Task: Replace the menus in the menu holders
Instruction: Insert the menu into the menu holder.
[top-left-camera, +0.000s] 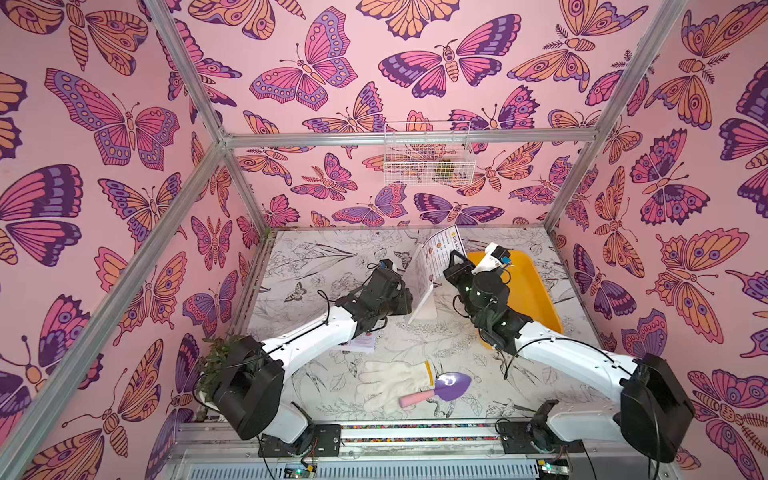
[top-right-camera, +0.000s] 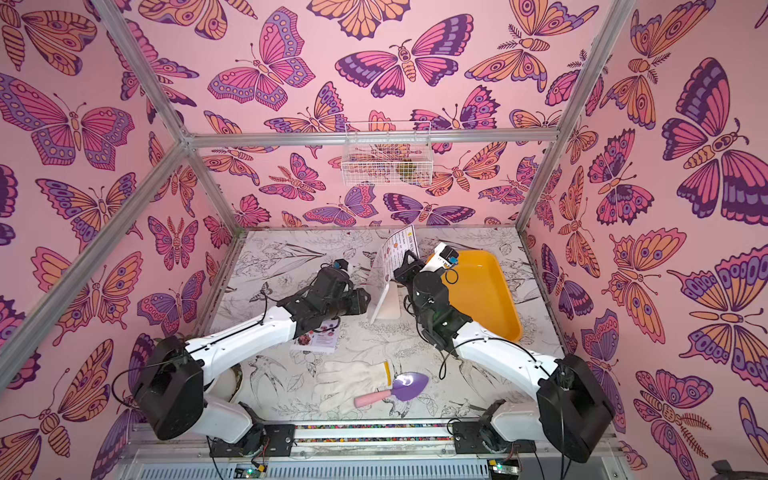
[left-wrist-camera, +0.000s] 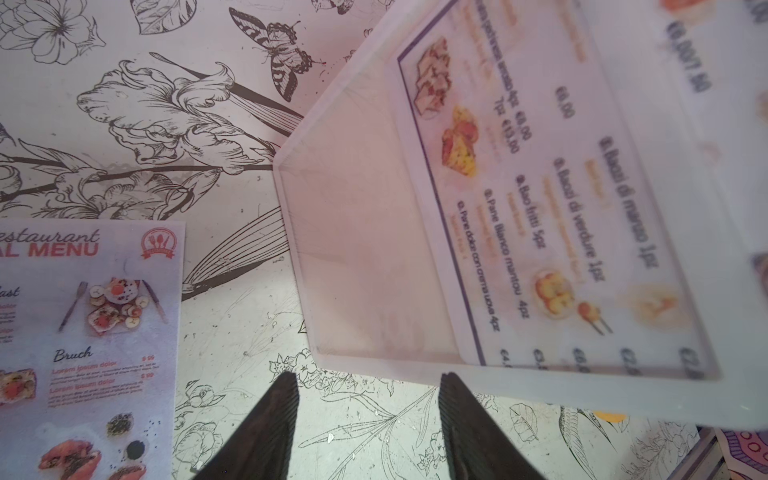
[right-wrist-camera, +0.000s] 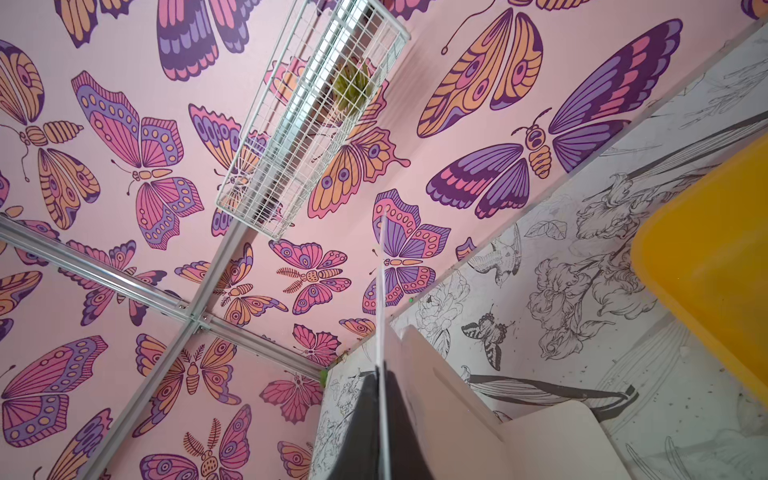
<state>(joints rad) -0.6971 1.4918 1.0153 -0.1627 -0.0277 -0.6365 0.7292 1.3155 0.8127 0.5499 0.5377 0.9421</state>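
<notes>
Pink butterfly wallpaper lined the enclosure, and the table (top-left-camera: 316, 257) carried a black-and-white botanical print. Toward its far middle stood the menu holder (top-left-camera: 422, 305), upright on its slanted foot. The Dim Sum Inn menu (top-left-camera: 436, 249) sat partway in it. Through the clear face in the left wrist view the sheet covered only part of the panel, and in both top views its upper end rose above the frame.

The right hand (right-wrist-camera: 380, 370) was pressed together on that sheet's edge, pinching it just beside the holder's rim. The left hand (left-wrist-camera: 368, 376) hung over the table just left of the holder, its fingers spread with nothing between them. The Special Menu (top-left-camera: 361, 343) lay flat on the table under the left arm, nearer and to the left of the holder.

A yellow tray (top-left-camera: 536, 291) lay right of the holder, beneath the right arm. Near the front edge lay a white glove (top-left-camera: 390, 382), with the pink handle of a purple trowel (top-left-camera: 451, 386) resting across it.
</notes>
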